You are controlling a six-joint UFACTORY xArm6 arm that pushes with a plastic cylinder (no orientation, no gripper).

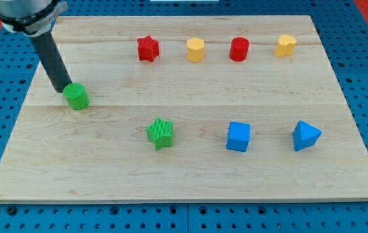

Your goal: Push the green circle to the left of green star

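Note:
The green circle (77,96) lies on the wooden board (190,168) at the view's left. The green star (160,133) lies lower down, toward the board's middle, well to the right of the circle. My tip (63,90) is at the circle's upper left edge, touching it or nearly so. The dark rod slants up to the view's top left corner.
Along the view's top stand a red star (148,48), a yellow hexagon (196,49), a red cylinder (238,49) and a yellow heart-like block (286,44). A blue cube (238,136) and a blue triangle (306,136) lie right of the green star.

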